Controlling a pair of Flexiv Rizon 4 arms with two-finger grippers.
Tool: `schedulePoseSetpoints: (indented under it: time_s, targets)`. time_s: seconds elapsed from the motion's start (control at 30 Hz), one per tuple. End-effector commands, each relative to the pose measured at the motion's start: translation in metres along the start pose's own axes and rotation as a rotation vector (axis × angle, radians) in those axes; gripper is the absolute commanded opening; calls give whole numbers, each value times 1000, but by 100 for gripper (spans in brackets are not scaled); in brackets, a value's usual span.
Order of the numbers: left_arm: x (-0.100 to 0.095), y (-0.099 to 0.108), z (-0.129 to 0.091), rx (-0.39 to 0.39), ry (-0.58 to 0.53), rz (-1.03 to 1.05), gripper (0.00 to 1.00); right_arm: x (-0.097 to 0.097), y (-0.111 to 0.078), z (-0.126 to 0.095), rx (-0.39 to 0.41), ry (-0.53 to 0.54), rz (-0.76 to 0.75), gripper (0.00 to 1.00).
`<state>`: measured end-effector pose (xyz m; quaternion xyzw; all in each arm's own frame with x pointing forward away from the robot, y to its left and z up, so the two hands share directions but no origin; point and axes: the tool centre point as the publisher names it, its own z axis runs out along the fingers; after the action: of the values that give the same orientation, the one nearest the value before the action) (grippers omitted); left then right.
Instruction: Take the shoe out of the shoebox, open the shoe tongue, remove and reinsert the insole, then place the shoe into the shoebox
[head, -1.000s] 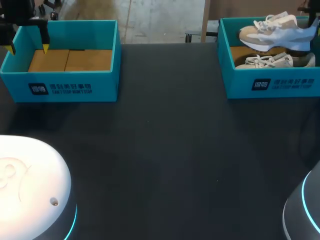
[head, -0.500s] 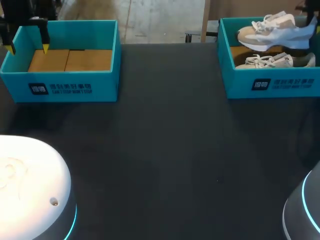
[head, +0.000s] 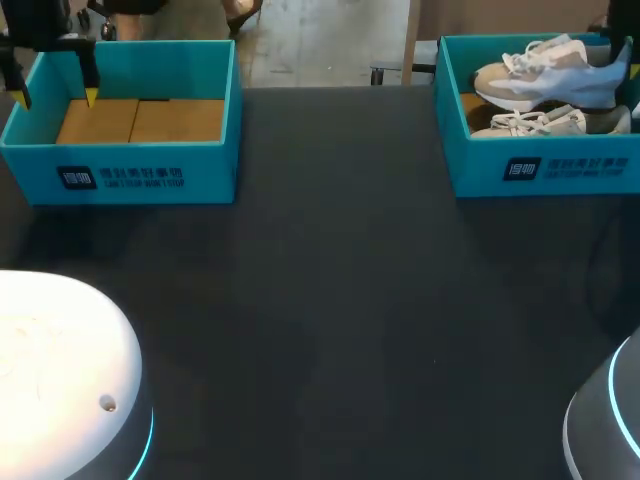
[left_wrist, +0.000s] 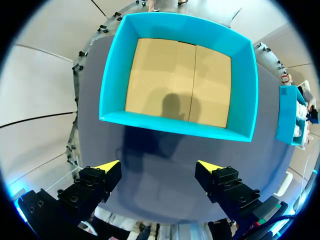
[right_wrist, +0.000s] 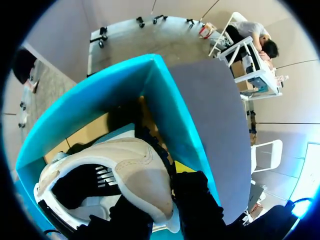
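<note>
A white and tan shoe (head: 545, 75) hangs above the right teal shoebox (head: 545, 170), its toe pointing left. My right gripper (head: 625, 55) is shut on its heel at the far right edge. In the right wrist view the shoe's heel (right_wrist: 127, 172) sits clamped between the fingers of the right gripper (right_wrist: 160, 195), over the box wall (right_wrist: 170, 110). A second shoe (head: 530, 122) lies inside that box. My left gripper (head: 55, 98) hovers open over the near wall of the left shoebox (head: 150, 175). Nothing is between the fingers of the left gripper (left_wrist: 159, 167).
The left shoebox (left_wrist: 175, 122) holds only its bare cardboard floor. The black table top (head: 330, 300) stretches between and in front of both boxes. Two rounded robot bases (head: 60, 380) stand at the near corners.
The held shoe has shifted slightly, its toe dipping a little over the right box. My left arm has stayed where it was.
</note>
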<state>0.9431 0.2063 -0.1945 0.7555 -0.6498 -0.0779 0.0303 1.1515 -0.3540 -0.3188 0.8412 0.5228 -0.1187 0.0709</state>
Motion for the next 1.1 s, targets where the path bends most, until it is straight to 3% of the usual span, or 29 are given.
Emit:
schedulePoseSetpoints:
  time_s: [0.03, 1.1]
  targets:
    - [-1, 1, 0, 1, -1, 0, 100, 7, 13, 10, 32, -13, -3, 0]
    - [-1, 1, 0, 1, -1, 0, 100, 25, 18, 50, 80, -20, 5, 0]
